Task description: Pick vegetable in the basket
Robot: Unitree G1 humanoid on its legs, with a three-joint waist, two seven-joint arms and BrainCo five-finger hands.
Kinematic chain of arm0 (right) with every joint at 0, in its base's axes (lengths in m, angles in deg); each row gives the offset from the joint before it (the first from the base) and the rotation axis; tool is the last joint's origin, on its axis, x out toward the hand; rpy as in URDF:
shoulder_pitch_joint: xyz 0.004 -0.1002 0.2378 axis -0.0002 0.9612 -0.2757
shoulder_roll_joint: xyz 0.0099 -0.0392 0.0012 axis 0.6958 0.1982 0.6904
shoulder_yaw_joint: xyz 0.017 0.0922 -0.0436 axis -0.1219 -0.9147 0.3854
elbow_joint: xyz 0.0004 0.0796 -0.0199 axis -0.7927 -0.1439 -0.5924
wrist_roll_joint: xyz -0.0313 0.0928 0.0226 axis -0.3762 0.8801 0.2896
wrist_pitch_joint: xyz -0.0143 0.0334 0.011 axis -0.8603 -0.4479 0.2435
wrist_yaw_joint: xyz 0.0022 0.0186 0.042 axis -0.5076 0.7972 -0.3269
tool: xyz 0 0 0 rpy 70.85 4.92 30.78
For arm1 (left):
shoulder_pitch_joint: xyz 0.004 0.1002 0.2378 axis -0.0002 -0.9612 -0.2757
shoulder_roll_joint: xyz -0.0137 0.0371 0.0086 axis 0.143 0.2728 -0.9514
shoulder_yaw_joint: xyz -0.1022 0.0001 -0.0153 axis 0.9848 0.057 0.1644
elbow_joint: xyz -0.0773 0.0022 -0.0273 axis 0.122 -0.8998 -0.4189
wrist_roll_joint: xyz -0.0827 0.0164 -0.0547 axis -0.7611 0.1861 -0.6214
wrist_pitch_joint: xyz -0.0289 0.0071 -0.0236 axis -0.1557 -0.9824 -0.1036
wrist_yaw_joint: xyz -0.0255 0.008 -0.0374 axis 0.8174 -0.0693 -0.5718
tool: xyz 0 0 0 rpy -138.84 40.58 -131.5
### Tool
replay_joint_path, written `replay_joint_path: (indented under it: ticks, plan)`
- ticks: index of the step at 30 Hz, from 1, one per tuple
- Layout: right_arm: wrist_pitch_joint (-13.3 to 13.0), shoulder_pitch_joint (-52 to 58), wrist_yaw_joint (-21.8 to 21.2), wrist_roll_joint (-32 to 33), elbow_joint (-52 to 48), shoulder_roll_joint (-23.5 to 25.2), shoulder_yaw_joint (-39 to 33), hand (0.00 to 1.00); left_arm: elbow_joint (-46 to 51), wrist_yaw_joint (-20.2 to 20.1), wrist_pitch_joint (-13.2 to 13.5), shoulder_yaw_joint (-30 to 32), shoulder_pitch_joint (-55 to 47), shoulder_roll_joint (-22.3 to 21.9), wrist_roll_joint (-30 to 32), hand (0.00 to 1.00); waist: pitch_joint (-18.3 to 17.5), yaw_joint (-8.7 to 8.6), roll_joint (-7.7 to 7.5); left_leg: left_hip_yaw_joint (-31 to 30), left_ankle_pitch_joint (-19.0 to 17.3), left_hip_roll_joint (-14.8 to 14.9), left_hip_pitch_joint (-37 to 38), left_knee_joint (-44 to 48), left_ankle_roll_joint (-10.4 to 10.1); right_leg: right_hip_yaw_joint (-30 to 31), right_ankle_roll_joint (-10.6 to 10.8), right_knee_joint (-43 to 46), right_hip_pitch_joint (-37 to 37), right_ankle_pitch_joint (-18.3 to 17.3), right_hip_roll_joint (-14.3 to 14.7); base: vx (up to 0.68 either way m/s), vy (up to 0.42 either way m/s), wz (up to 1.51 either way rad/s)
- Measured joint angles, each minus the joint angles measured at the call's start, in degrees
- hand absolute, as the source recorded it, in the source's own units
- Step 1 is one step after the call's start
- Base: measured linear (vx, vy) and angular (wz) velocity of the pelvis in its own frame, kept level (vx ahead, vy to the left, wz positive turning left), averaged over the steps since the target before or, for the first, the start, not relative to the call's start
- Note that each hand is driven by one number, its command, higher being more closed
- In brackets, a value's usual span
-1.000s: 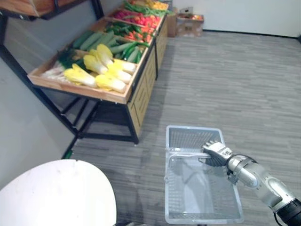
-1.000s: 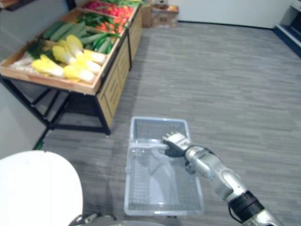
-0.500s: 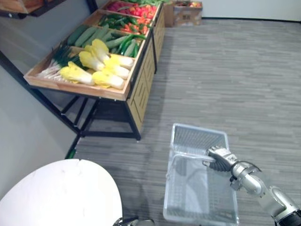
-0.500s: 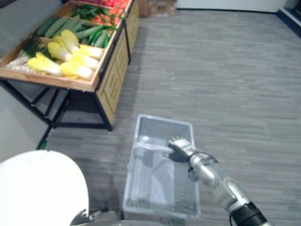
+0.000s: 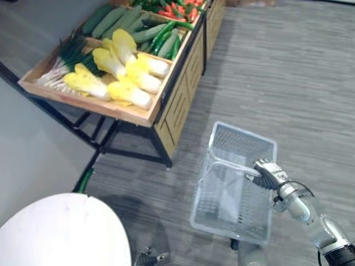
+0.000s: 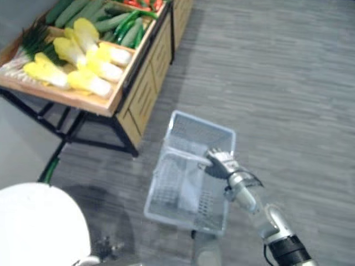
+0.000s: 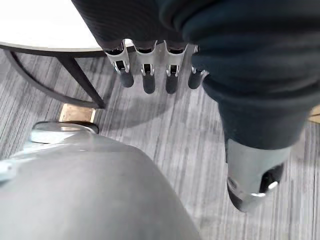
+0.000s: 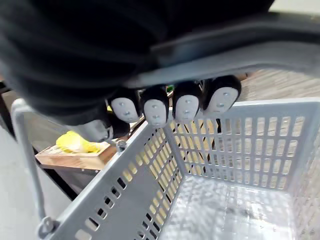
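An empty light grey plastic basket (image 5: 243, 133) hangs slightly tilted over the floor, a short way right of the vegetable stand. My right hand (image 5: 268, 173) is shut on its handle (image 8: 225, 55), fingers (image 8: 175, 106) curled round the bar. The wooden stand (image 5: 133, 113) holds yellow-white cabbages (image 5: 126, 73) at its near end, green onions (image 5: 61, 62) beside them, then cucumbers (image 5: 117, 18) and red vegetables further back. My left hand (image 7: 150, 75) hangs just above table height, beside the round table, with straight fingers and holds nothing.
A white round table (image 5: 61, 230) stands at the lower left, close to my left hand; its dark legs (image 7: 75, 75) show too. The stand's black frame (image 5: 105, 144) reaches the floor under the crates. Grey striped floor (image 5: 299, 72) lies open to the right.
The whole view has shifted, so the camera moved; the stand now looks nearer. The basket stays in my right hand and sits more tilted, closer to the stand's corner.
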Motion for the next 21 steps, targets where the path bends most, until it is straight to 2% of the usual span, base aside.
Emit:
replay_joint_path:
  ticks: [1,2,3,4,5,6,7,8,10,11,12,13,14,15,16,17,18,19,20,21]
  plan:
    - [0.33,1.22,-0.01,0.05,0.00,0.24,-1.14,1.00,0.21,0.03,-0.42,0.98,-0.24,-0.18,-0.10,0.00,0.06,-0.03,-0.08,-0.53,7.53,0.53,-3.56,8.36,-1.81,-1.65,-0.72,-0.28,3.49,-2.27,0.41,0.64,-0.315,0.44]
    - [0.62,1.87,-0.01,0.05,0.00,0.34,-1.64,1.00,0.37,0.08,-0.55,1.46,-0.29,-0.22,-0.21,0.00,0.14,0.07,-0.21,-1.03,12.75,0.55,-5.23,12.48,-2.30,-2.26,-1.08,-0.69,5.45,-3.05,0.61,0.61,-0.280,0.33]
    - [1.18,2.55,-0.02,0.06,0.01,0.47,-1.93,1.00,0.72,0.31,-0.61,1.81,-0.59,-0.20,-0.36,0.00,0.66,0.44,-1.07,-0.91,18.87,0.80,-7.44,18.69,-3.38,-2.77,-1.52,-1.96,9.06,-4.04,0.89,0.57,-0.239,0.19]
    - [1.55,3.06,-0.02,0.06,0.01,0.53,-2.29,1.00,1.10,0.45,-0.59,1.85,-0.87,-0.19,-0.83,0.00,0.72,0.62,-1.15,0.52,17.57,1.44,-10.38,26.21,-2.95,-3.32,-1.74,-3.55,12.46,-4.27,1.24,0.65,-0.242,0.13]
    - [1.62,3.88,0.01,0.06,0.00,0.64,-2.97,1.00,2.39,0.48,-0.44,1.88,-1.18,-0.05,-1.11,0.00,0.86,1.25,-1.38,3.68,13.42,1.65,-13.41,33.35,-1.10,-3.42,-1.74,-5.75,16.84,-4.28,1.63,0.60,-0.180,0.01]
    - [1.66,4.26,0.03,0.08,-0.01,0.63,-3.15,1.00,3.33,0.53,-0.33,1.88,-1.50,-0.05,-1.16,0.00,1.01,1.89,-1.70,6.86,9.26,0.98,-15.59,36.45,1.15,-3.30,-2.28,-8.60,21.38,-4.64,1.73,0.47,-0.106,0.00]
    - [1.66,4.24,0.05,0.09,-0.12,0.63,-3.27,1.00,3.48,0.58,-0.28,1.89,-1.49,0.01,-1.17,0.00,1.07,1.91,-1.83,7.76,7.40,0.17,-17.02,36.79,1.97,-3.30,-2.56,-10.07,23.35,-5.01,1.71,0.42,-0.049,-0.01]
    - [1.66,4.05,0.19,0.15,-0.42,0.58,-3.62,1.00,4.04,0.65,-0.28,1.90,-1.46,0.04,-1.20,0.00,1.15,2.09,-1.95,9.51,4.38,-1.54,-20.24,35.70,2.93,-3.29,-1.70,-12.25,26.38,-5.87,1.54,0.32,-0.005,-0.04]
    - [1.61,4.07,0.36,0.16,-0.43,0.66,-3.72,1.00,4.39,0.77,-0.33,1.85,-1.35,-0.15,-1.19,0.00,1.16,3.38,-1.91,12.98,1.85,-3.57,-24.16,28.91,3.53,-3.17,-0.12,-13.45,28.76,-6.86,1.11,0.37,0.069,-0.19]
    - [1.53,4.25,0.41,0.16,-0.53,0.67,-3.71,1.00,4.33,0.86,-0.41,1.81,-1.35,-0.04,-1.16,0.00,1.28,3.52,-2.12,15.81,1.48,-5.39,-25.50,20.36,4.26,-3.13,1.29,-13.44,30.32,-8.35,0.14,0.48,0.156,-0.13]
    - [1.53,4.80,0.70,0.16,-1.22,0.12,-3.92,1.00,4.04,1.03,-0.47,1.54,-1.61,-0.25,-1.01,0.00,0.98,3.47,-1.63,18.41,3.73,-7.22,-24.83,7.02,4.56,-2.95,2.96,-13.56,31.99,-11.19,-0.12,0.43,0.153,-0.03]
    - [1.53,5.10,0.77,0.14,-1.68,-0.64,-3.95,1.00,3.54,1.06,-0.47,1.21,-2.14,-0.65,-0.96,0.00,0.36,3.42,-0.34,19.23,7.08,-7.71,-23.90,-1.22,4.19,-2.64,3.77,-13.95,32.69,-12.81,1.07,0.47,0.175,-0.03]
    - [1.58,5.31,0.95,0.09,-1.74,-0.85,-4.04,1.00,2.27,1.07,-0.48,1.04,-2.27,-1.23,-0.66,0.00,-0.12,3.34,1.58,19.66,11.36,-7.59,-22.67,-7.00,10.33,-1.51,4.98,-14.55,34.40,-14.45,2.25,0.47,0.165,0.07]
    - [2.03,5.67,0.90,0.00,-1.40,0.97,-2.88,1.00,1.21,1.35,-0.76,1.63,-1.77,-0.56,-0.42,0.00,-0.29,3.60,-1.40,21.99,10.57,-9.54,-21.02,-9.54,7.86,1.69,4.13,-15.52,34.67,-14.89,0.94,0.52,0.166,-0.04]
    - [1.93,4.98,0.91,0.00,-2.26,0.99,-2.25,1.00,1.64,1.28,-0.83,1.69,-1.74,0.04,-0.04,0.00,-0.17,4.93,-2.72,23.76,8.66,-9.86,-21.50,-7.90,8.43,5.04,4.41,-17.03,34.27,-13.65,2.16,0.38,0.090,-0.12]
    - [1.92,4.18,0.90,0.00,-2.25,0.79,-1.90,1.00,1.58,1.30,-0.94,1.90,-1.87,-0.22,-0.01,0.00,-0.19,5.42,-2.87,24.58,7.77,-9.49,-21.88,-5.97,9.21,4.47,3.77,-17.76,34.57,-13.00,2.34,0.34,0.042,-0.38]
    - [1.93,3.14,0.90,0.00,-2.20,0.38,-1.29,1.00,1.52,1.49,-1.07,2.25,-2.12,-0.39,-0.04,0.00,-0.16,5.91,-2.49,26.75,6.65,-8.30,-22.13,-3.81,10.04,4.57,4.32,-18.58,35.31,-11.28,2.25,0.31,0.060,-0.41]
    - [1.97,1.22,0.91,0.02,-2.08,0.37,1.28,1.00,1.54,1.63,-1.48,4.32,-2.29,-0.98,-0.02,0.00,-0.24,6.18,-2.09,34.16,4.97,-5.14,-21.12,-0.13,12.22,4.88,4.09,-16.74,36.13,-8.76,2.74,0.29,0.092,-0.32]
    - [1.95,0.67,0.91,0.02,-2.11,0.43,2.72,1.00,1.52,1.62,-1.70,4.71,-2.41,-0.88,-0.02,0.00,-0.23,6.43,-2.14,35.70,3.70,-5.26,-19.83,-0.52,12.33,4.92,4.18,-13.37,35.65,-8.73,2.80,0.26,0.168,-0.21]
    - [1.84,-0.06,0.86,0.00,-2.07,0.84,4.90,1.00,1.91,1.58,-1.69,4.71,-3.43,-0.87,-0.01,0.00,-0.98,6.53,-1.99,35.27,0.69,-5.86,-15.75,-5.49,11.48,5.54,6.89,-0.72,31.16,-9.71,2.72,0.27,0.145,0.11]
